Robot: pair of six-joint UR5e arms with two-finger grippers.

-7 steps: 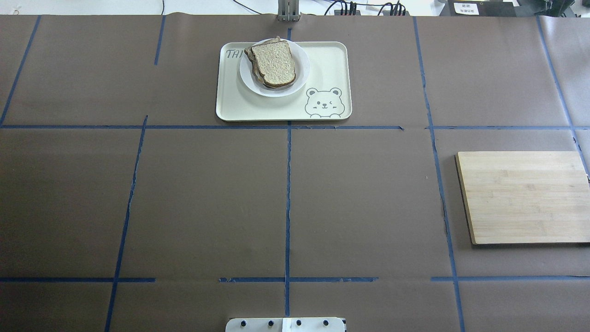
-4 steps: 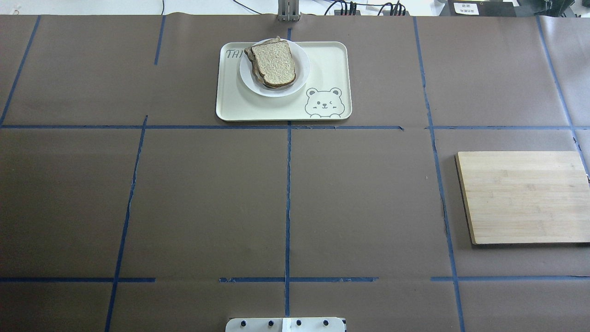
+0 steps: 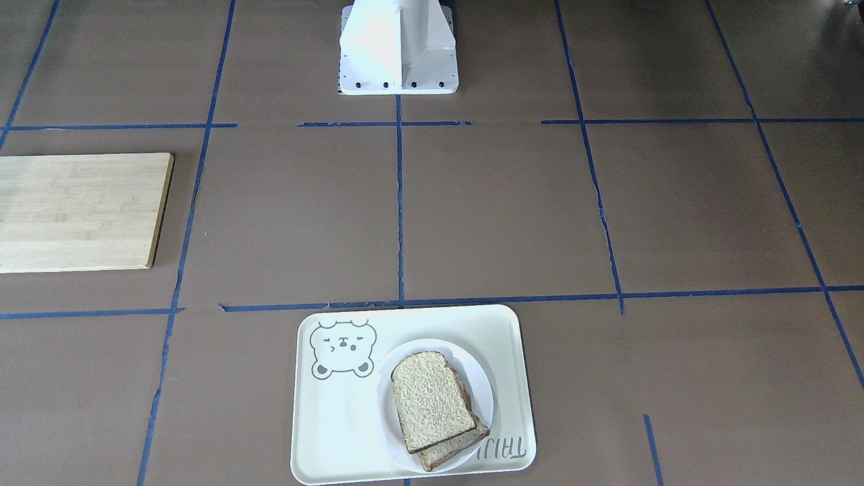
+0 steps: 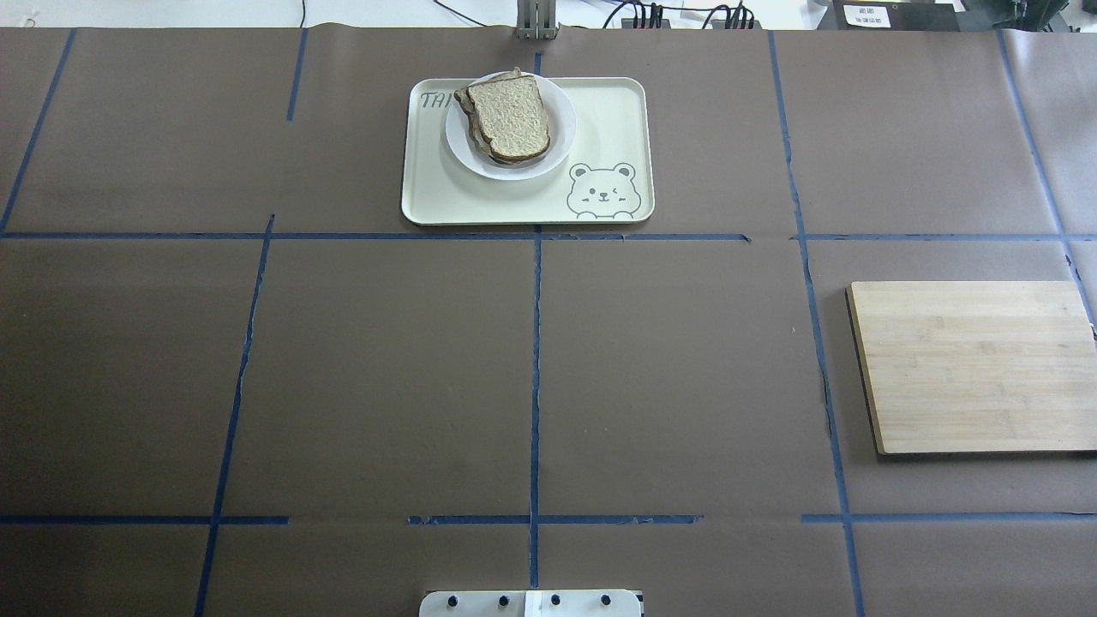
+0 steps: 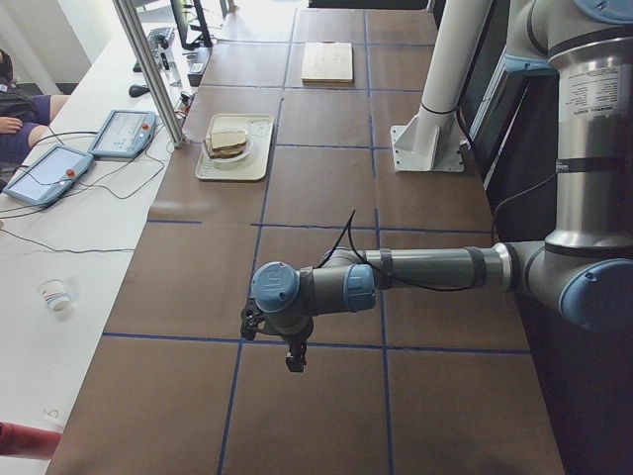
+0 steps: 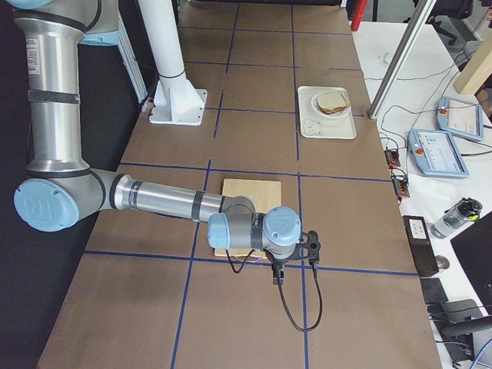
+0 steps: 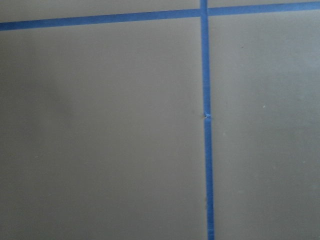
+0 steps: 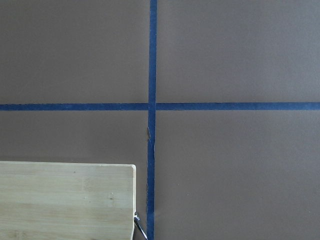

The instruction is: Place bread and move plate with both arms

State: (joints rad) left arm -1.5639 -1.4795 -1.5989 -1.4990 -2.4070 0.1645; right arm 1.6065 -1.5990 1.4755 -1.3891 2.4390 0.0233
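Note:
A bread slice (image 4: pixel 509 118) lies on top of a second slice on the small white plate (image 4: pixel 562 128). The plate stands on the cream bear tray (image 4: pixel 613 120) at the table's far middle. The bread (image 3: pixel 432 401) and the plate (image 3: pixel 483 391) also show in the front view. My left gripper (image 5: pixel 295 358) hangs over bare table at the robot's left end, far from the plate. My right gripper (image 6: pixel 277 278) hangs just past the wooden board at the right end. Each shows only in a side view, and each is open.
A pale wooden board (image 4: pixel 973 364) lies at the table's right, and its corner shows in the right wrist view (image 8: pixel 65 200). The white pedestal (image 3: pixel 398 47) stands at the robot's side of the table. Blue tape lines cross the brown table cover.

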